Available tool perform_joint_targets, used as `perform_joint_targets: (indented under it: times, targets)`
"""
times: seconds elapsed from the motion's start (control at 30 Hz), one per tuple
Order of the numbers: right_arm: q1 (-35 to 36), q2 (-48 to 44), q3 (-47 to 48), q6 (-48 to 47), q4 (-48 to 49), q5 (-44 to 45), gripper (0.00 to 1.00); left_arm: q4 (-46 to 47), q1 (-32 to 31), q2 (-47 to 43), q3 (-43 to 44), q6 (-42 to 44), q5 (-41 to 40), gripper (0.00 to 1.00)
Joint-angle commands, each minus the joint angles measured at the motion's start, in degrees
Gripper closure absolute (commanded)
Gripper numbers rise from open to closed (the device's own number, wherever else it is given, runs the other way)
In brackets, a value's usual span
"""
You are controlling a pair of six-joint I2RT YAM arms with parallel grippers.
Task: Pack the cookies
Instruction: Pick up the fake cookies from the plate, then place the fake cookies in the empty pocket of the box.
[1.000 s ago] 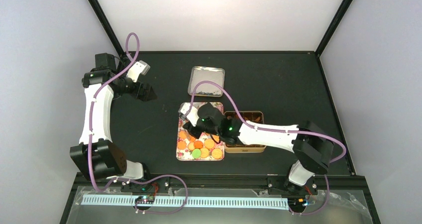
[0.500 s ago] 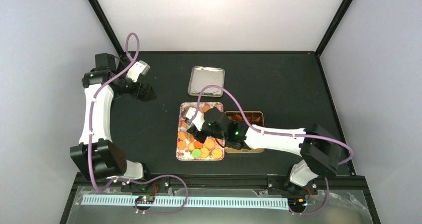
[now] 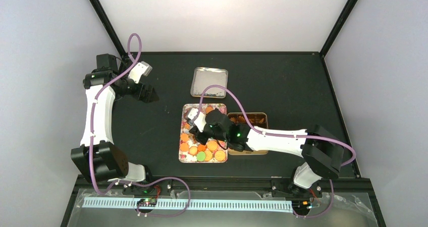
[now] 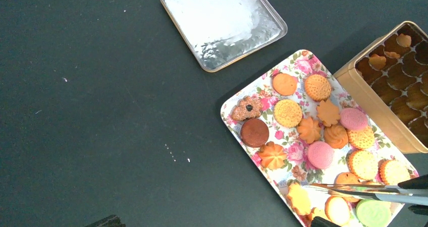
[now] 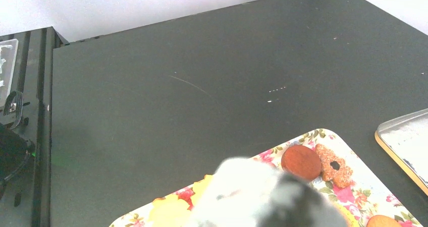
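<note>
The cookies lie on a floral tray; most are round and orange, a few are pink, green or dark brown. My right gripper hangs over the tray's left part. It is shut on thin metal tweezers, whose tip lies by a yellow cookie. In the right wrist view a blurred white and black shape hides the jaws; a brown cookie shows beside it. My left gripper is open and empty, far left of the tray.
A gold tin with brown compartments stands against the tray's right side and holds a few cookies. Its silver lid lies upside down behind the tray; it also shows in the left wrist view.
My right arm has shifted a little toward the near edge, with the gripper still over the tray. The left arm has not moved.
</note>
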Motion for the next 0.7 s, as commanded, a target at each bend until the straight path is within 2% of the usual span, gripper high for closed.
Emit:
perform_joint_targets:
  times: [0.0,0.37,0.67]
  targets:
    - [0.13,-1.36,1.41,0.48,1.02,2.29,0.99,-0.87,0.39,-0.82,2.29,0.74,0.58,0.02]
    - [-6.58,-12.57,0.15,-0.56,-4.23,0.04,0.99,-0.55,0.42,-1.07,2.30,0.65,0.94,0.02]
    - [-17.88,-28.46,-6.79,-3.97,-13.81,-0.92,0.99,0.03,0.39,-0.70,2.25,-0.17,2.46,0.02]
